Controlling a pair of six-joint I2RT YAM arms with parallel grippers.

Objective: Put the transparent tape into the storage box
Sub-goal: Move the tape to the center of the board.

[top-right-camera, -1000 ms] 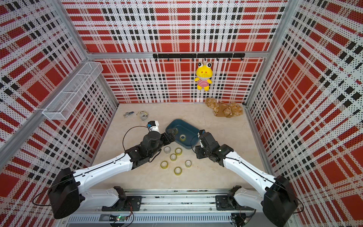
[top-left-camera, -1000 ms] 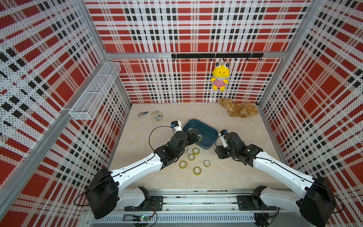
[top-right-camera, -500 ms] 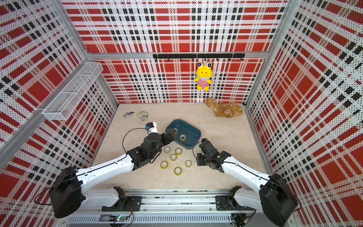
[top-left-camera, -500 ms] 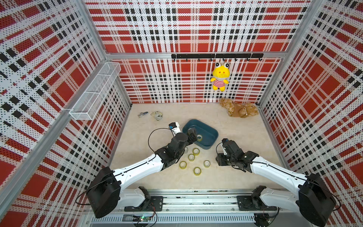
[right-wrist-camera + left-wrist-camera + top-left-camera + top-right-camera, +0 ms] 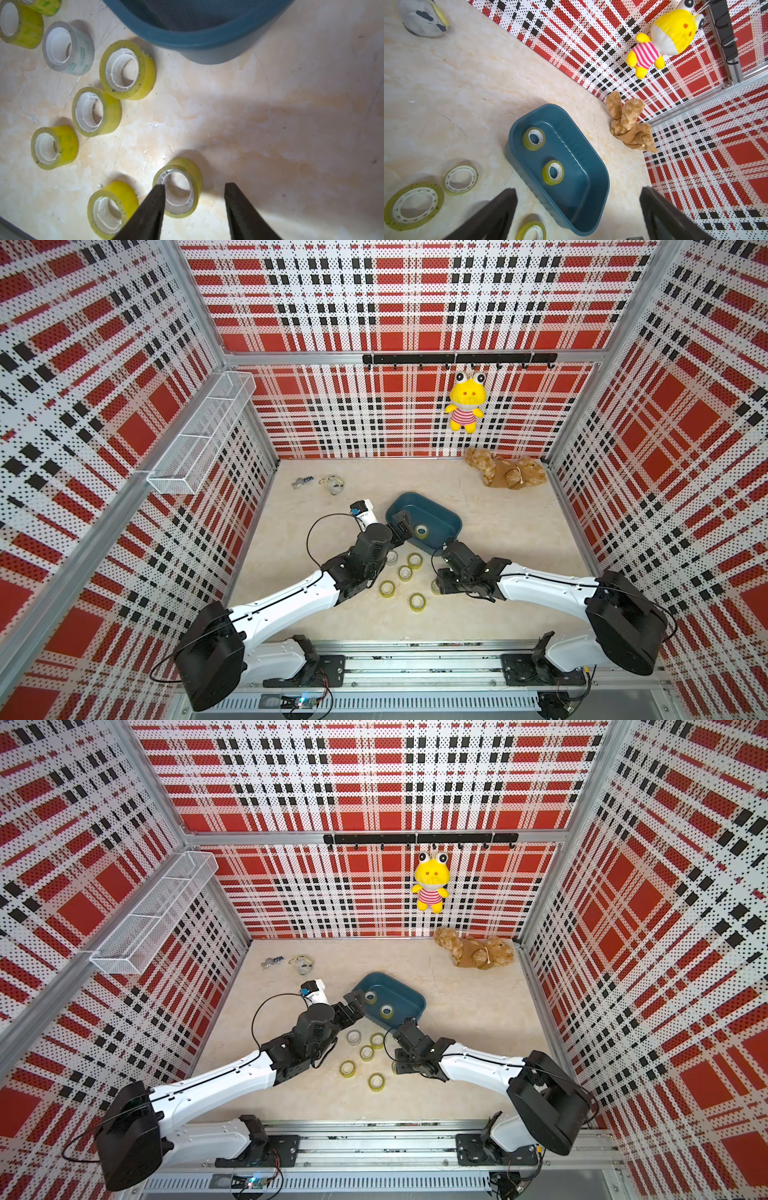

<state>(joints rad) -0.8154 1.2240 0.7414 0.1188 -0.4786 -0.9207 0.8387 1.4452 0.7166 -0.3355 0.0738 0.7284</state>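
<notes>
Transparent tape, two boxed rolls, lie flat inside the storage box. Eight more sit loose on the tabletop just beside the box: seven yellowish and one clear roll. Right gripper is low over the lone yellowish roll, jaws apart and straddling it, not clamped; can't tell if they touch it. Left gripper hovers over the box's end, jaws wide apart, empty.

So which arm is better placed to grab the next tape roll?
Right. The right arm's fingers hang open low at a yellow tape roll, one above its rim. The left arm's fingers are open and empty above the storage box.
</notes>
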